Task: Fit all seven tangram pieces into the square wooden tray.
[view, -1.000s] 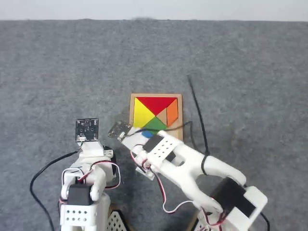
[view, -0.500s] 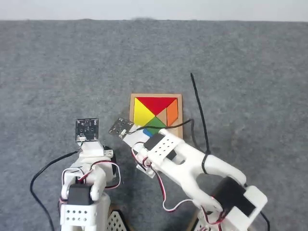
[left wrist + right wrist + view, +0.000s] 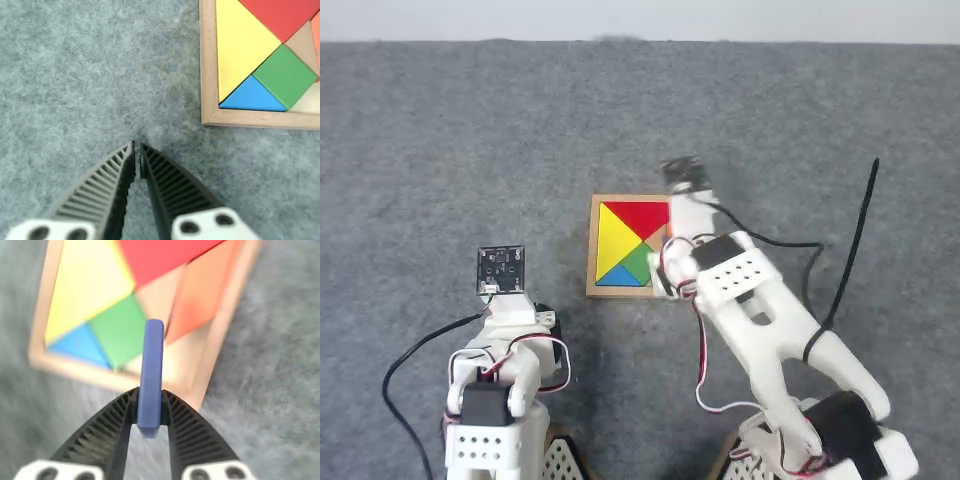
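Swung over from the tray's point(image 3: 208, 65) near left side, the right arm point(image 3: 740, 290) now hangs at its near right corner, so placing looks close. Left fingers point(image 3: 117, 175) are pressed together above the worktop point(image 3: 470, 130) off the near left corner. Right fingers point(image 3: 115, 425) pinch the dark blue piece point(image 3: 151, 365) edge-on, just above the bare gap point(image 3: 179, 360) there.

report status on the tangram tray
Right pincer shut on dark blue piece, upright over tray. Left pincer shut, empty, beside tray. Bare slot showing by green piece.
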Available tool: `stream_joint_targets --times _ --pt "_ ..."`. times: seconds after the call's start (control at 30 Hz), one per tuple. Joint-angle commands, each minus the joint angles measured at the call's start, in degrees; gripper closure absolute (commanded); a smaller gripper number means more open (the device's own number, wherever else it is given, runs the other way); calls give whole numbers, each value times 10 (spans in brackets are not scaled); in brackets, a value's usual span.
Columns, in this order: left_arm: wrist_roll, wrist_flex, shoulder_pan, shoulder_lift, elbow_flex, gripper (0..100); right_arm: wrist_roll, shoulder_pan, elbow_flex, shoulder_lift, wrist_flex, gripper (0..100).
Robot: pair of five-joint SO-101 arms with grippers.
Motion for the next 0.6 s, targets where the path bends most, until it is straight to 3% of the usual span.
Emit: stream_joint_targets --times 0.0,0.3,0.57 --pt "-6 1 -4 -11 -7 986 -108 14 -5 -32 -68 987" --pt "-6 1 -4 -11 -7 986 -221 9 -3 -29 -154 987" --pt "-6 1 -4 -11 -7 986 -229 -39 -5 59 -233 989"
